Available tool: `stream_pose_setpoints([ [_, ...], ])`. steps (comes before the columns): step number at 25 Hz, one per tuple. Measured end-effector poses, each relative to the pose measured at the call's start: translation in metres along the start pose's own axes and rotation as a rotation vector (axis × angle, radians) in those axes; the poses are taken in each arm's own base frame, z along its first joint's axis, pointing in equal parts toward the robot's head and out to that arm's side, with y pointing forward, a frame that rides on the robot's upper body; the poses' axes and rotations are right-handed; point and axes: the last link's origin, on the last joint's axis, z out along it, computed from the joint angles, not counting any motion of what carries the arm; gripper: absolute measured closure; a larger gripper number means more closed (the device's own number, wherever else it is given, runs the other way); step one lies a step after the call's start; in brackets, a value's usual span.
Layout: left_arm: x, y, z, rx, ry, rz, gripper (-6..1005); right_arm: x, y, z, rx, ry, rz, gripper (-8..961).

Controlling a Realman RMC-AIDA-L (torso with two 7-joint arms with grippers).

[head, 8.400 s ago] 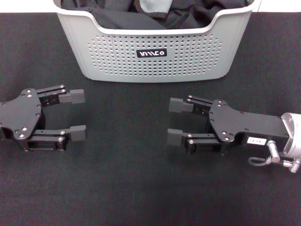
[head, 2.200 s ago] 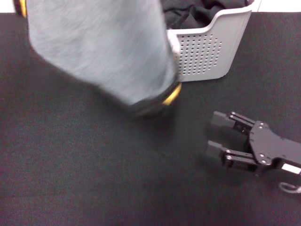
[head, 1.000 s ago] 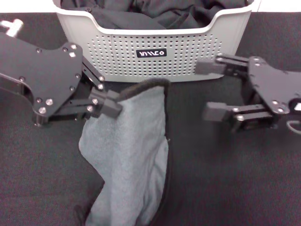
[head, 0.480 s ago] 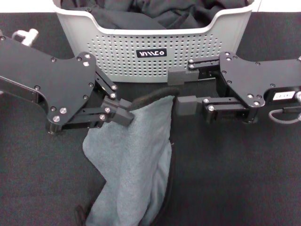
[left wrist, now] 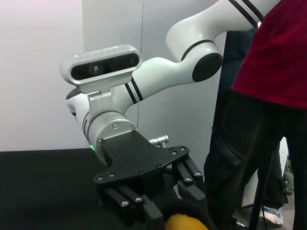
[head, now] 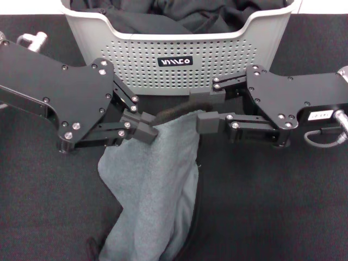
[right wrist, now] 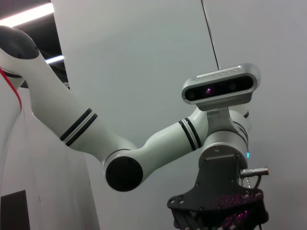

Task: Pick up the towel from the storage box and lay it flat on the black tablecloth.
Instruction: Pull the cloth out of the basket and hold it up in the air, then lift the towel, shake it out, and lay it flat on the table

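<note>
Towel (head: 149,190): grey-teal terry, black hem; hangs from L gripper in front of storage box, lower part draped onto black tablecloth (head: 283,206).
L gripper (head: 145,126): jaws clamped on towel's top edge, left part.
R gripper (head: 202,109): at top hem by the right corner, jaws around the black hem, not yet clamped on it.
Storage box (head: 179,60): light grey, perforated, black logo plate; at far edge of cloth, just behind both grippers.
Black garments (head: 179,13): piled inside box.
L wrist view: R gripper (left wrist: 158,211) seen from the far side.
</note>
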Motion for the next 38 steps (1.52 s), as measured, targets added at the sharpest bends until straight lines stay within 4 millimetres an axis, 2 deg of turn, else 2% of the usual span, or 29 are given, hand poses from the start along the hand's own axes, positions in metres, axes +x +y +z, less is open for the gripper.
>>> stream_pose_setpoints([
  [9,-0.004,-0.001,0.001,-0.001,0.015,-0.008,954,0.000,0.000,0.000,0.010,-0.015,-0.009,643],
  [12,-0.005,-0.002,0.001,0.002,0.026,-0.017,953,-0.001,-0.001,-0.002,0.032,-0.042,-0.017,817],
  [18,-0.010,-0.005,0.003,0.062,0.103,-0.014,952,-0.008,-0.002,-0.004,0.047,-0.069,-0.029,944],
  [22,-0.016,-0.009,0.004,0.141,0.166,-0.011,952,-0.022,-0.003,-0.001,0.034,-0.073,-0.060,944],
  [30,-0.029,-0.008,0.012,0.207,0.254,0.026,951,-0.058,-0.011,-0.014,0.096,-0.070,-0.112,944],
  [38,-0.032,-0.007,0.017,0.238,0.392,0.086,950,-0.076,-0.020,-0.010,0.126,-0.030,-0.123,944],
])
